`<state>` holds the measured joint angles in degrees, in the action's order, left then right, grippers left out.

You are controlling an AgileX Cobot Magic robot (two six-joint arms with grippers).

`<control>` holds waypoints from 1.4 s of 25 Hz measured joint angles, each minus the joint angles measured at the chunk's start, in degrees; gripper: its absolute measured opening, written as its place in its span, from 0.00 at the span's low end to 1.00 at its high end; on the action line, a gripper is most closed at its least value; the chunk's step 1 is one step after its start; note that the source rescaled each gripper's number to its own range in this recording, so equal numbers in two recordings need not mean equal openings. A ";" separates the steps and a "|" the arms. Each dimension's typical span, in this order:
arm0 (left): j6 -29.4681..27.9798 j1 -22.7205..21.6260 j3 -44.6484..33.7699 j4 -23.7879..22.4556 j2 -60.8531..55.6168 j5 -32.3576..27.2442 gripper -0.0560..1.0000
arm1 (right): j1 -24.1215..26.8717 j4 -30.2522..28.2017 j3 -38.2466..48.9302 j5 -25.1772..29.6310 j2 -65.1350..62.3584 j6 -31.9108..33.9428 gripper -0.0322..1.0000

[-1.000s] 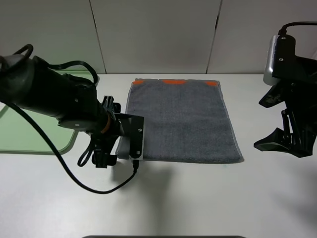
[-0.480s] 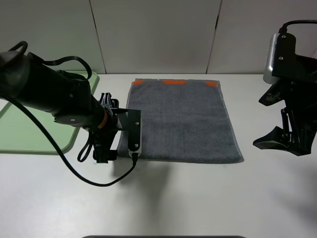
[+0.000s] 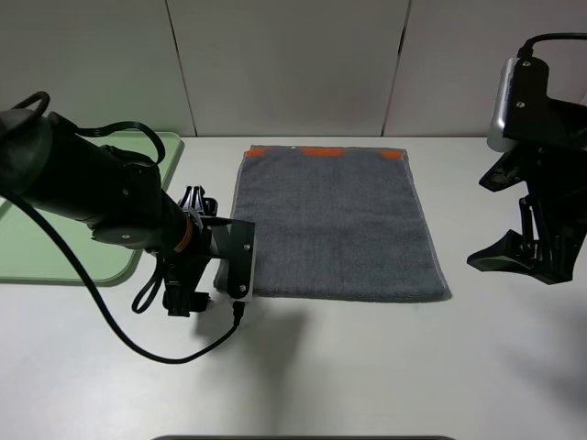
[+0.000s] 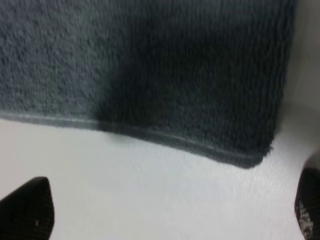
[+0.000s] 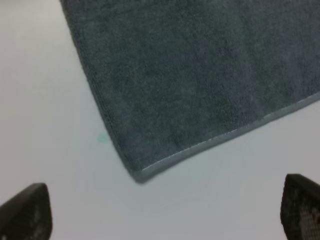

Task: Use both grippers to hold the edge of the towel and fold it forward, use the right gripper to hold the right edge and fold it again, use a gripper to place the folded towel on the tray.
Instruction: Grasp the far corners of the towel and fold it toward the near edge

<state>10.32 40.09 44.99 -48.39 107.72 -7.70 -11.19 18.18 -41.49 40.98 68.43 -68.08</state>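
Left hand [image 4: 167, 206], wide and empty, has shifted slightly toward the desk's [image 3: 367, 367] left edge and sits just off the towel's [image 3: 335, 225] near-left corner. Right hand [image 5: 163, 209], also wide, stays raised beside the near-right corner; towel flat mid-desk, nothing gripped yet.

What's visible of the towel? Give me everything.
The towel is dark grey terry cloth, roughly square, lying flat and unfolded on the white table. Its far hem carries orange patches; the other hems look plain and slightly lighter. The left gripper hangs open by the near left corner, and the right gripper hangs open by the near right corner. Neither appears to touch it; only the table does.
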 joint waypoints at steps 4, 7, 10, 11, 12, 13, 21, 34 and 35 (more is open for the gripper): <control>0.04 0.00 -0.07 -0.11 0.00 0.60 0.96 | 0.00 0.00 0.00 0.00 0.00 -0.05 1.00; 0.04 0.00 -0.07 -0.16 0.00 0.82 0.96 | 0.00 0.00 0.00 0.00 0.00 -0.05 1.00; 0.04 0.00 -0.07 -0.16 0.00 2.08 0.96 | 0.00 0.00 0.00 0.00 0.00 -0.05 1.00; 0.04 0.00 -0.07 -0.16 0.00 2.52 0.96 | 0.00 0.00 0.00 0.00 0.00 -0.05 1.00; 0.04 0.00 -0.07 -0.16 0.00 2.95 0.96 | 0.00 0.00 0.00 0.00 0.00 -0.05 1.00; 0.04 0.00 -0.07 -0.16 0.12 3.49 0.96 | 0.00 0.00 0.00 0.00 0.00 -0.05 1.00; 0.04 0.00 0.62 -0.42 2.13 4.37 0.96 | 0.00 0.00 0.00 0.00 0.00 -0.05 1.00; 0.04 0.05 0.62 -0.91 2.16 6.09 0.95 | 0.00 -0.05 1.12 -2.44 7.47 -2.45 1.00; 0.04 0.05 0.62 -0.91 2.16 6.14 0.95 | 0.00 -0.05 1.16 -3.57 8.32 -3.03 1.00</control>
<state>10.37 40.14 45.61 -49.30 109.87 -1.55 -11.19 18.13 -40.32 37.41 76.75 -71.11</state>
